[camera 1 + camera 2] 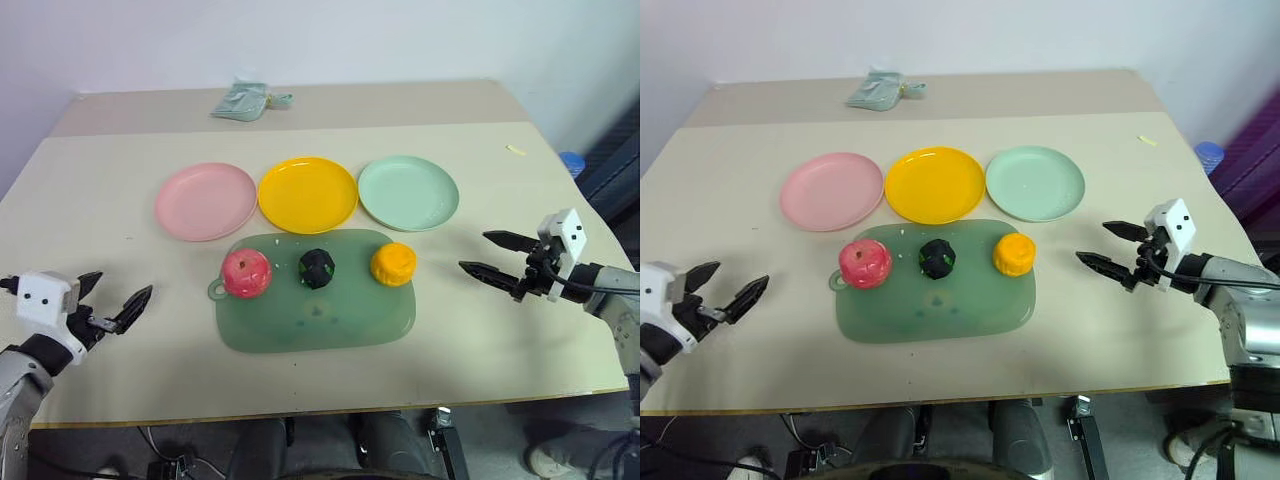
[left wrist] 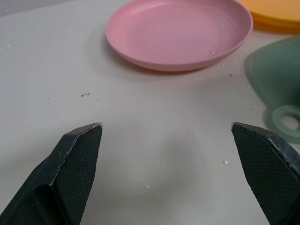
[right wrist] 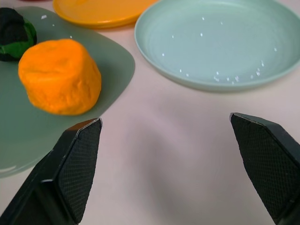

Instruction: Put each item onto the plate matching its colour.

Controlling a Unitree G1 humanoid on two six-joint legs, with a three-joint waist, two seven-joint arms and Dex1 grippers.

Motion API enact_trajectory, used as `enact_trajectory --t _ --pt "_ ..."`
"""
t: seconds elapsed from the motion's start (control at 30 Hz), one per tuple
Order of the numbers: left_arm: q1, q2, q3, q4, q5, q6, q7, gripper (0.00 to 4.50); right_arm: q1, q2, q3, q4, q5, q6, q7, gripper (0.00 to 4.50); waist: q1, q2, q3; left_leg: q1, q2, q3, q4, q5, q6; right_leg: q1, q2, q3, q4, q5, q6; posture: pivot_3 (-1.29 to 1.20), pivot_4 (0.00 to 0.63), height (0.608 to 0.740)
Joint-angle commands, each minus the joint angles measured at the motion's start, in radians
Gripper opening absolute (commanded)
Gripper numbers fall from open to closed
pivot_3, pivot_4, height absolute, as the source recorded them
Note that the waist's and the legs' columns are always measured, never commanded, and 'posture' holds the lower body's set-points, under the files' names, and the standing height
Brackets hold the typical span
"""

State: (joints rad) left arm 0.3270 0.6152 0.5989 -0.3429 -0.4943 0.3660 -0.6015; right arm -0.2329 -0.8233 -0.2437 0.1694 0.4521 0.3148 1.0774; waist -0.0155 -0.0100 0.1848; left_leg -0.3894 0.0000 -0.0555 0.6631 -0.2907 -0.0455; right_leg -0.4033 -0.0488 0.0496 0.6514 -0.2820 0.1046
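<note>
- Waiting on the mat (image 1: 300,325): apple (image 1: 246,272), dark item (image 1: 318,267), pumpkin (image 1: 393,264), plates at 12 o'clock, all bare.
- Left gripper (image 1: 112,301) and right gripper (image 1: 492,255) spread wide, empty, flanking at 9 and 3 — likely pre-grasp.

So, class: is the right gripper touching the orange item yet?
Apart. In the left eye view, bare table separates the open right gripper from the orange item, which sits on the green mat.

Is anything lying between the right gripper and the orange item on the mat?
Nothing: between the right gripper and the orange item lie bare table and the green mat's edge, seen in both eye views.
</note>
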Motion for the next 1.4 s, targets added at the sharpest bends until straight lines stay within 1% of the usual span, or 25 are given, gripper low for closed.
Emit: enact_trajectory --t 0.03,0.2,0.4,0.57,0.73,0.83,0.93,1.0,1.1,1.2,1.4 --pt "0.027 -0.014 0.046 -0.056 -0.016 0.002 0.02 4.5 -0.038 0.008 0.003 0.037 -0.011 -0.042 0.015 4.45 0.0 0.0 0.0 0.0 0.0 0.0 0.0 0.0 0.0 0.0 0.0 0.0 0.0 0.0 0.0 0.0 0.15 0.74" --pt "0.037 -0.027 0.051 -0.083 -0.026 0.014 0.041 4.5 -0.072 0.022 0.011 0.085 -0.031 -0.08 0.012 4.45 0.003 0.0 0.0 0.0 0.0 0.0 0.0 0.0 0.0 0.0 0.0 0.0 0.0 0.0 0.0 0.0 0.15 0.74" --pt "-0.006 -0.031 0.045 -0.078 -0.054 0.036 0.061 4.5 -0.109 0.044 -0.005 0.097 -0.049 -0.097 -0.075 4.45 0.001 0.0 0.0 0.0 -0.001 0.0 0.001 0.0 0.0 0.0 0.0 0.0 0.0 0.0 0.0 0.0 0.15 0.74" --pt "-0.079 -0.045 0.043 -0.066 -0.119 0.065 0.084 4.5 -0.095 0.057 -0.023 0.016 -0.028 -0.067 -0.139 4.45 0.003 0.0 0.0 0.0 -0.001 0.0 0.001 0.0 0.0 0.0 0.0 0.0 0.0 0.0 0.0 0.0 0.15 0.74" --pt "-0.189 -0.017 0.003 -0.032 -0.213 0.116 0.031 4.5 0.002 0.062 -0.07 -0.162 0.034 0.017 -0.179 4.45 0.006 0.0 0.0 -0.001 -0.001 -0.001 0.001 0.0 0.0 0.0 0.0 0.0 0.0 0.0 0.0 0.0 0.15 0.74" --pt "-0.263 0.038 -0.048 -0.038 -0.251 0.166 -0.029 4.5 0.08 0.056 -0.087 -0.324 0.08 0.078 -0.19 4.45 0.005 0.0 0.0 -0.001 -0.001 -0.002 0.001 0.0 0.0 0.0 0.0 -0.001 0.0 0.0 0.0 0.0 0.15 0.74" --pt "-0.352 0.094 -0.17 -0.035 -0.253 0.199 -0.121 4.5 0.145 0.042 -0.125 -0.472 0.16 0.157 -0.198 4.45 0.003 0.0 0.0 -0.001 -0.002 -0.002 0.001 0.0 0.0 0.0 0.001 -0.001 0.001 0.0 0.0 0.0 0.15 0.74" --pt "-0.397 0.125 -0.244 -0.022 -0.224 0.2 -0.169 4.5 0.173 0.035 -0.137 -0.545 0.2 0.202 -0.206 4.45 0.002 0.001 0.0 -0.001 -0.002 -0.001 0.001 0.0 0.0 0.0 0.001 0.0 0.001 0.0 0.0 0.0 0.15 0.74" --pt "-0.457 0.17 -0.381 0.023 -0.127 0.163 -0.243 4.5 0.201 0.035 -0.115 -0.639 0.223 0.241 -0.222 4.45 -0.001 0.001 0.0 0.0 -0.002 -0.002 0.001 0.0 0.0 0.0 0.002 0.0 0.001 0.0 0.0 0.0 0.15 0.74" --pt "-0.503 0.196 -0.488 0.071 -0.049 0.131 -0.302 4.5 0.202 0.044 -0.096 -0.704 0.238 0.279 -0.263 4.45 0.001 0.001 0.0 0.0 -0.002 -0.001 0.001 0.0 0.0 0.0 0.002 0.0 0.001 0.0 0.0 0.0 0.15 0.74" --pt "-0.542 0.207 -0.595 0.168 0.061 0.083 -0.369 4.5 0.16 0.048 -0.079 -0.818 0.301 0.38 -0.377 4.45 0.002 0.001 0.0 -0.001 -0.002 -0.001 0.001 0.0 0.0 0.0 0.002 0.0 0.001 0.0 0.0 0.0 0.15 0.74"
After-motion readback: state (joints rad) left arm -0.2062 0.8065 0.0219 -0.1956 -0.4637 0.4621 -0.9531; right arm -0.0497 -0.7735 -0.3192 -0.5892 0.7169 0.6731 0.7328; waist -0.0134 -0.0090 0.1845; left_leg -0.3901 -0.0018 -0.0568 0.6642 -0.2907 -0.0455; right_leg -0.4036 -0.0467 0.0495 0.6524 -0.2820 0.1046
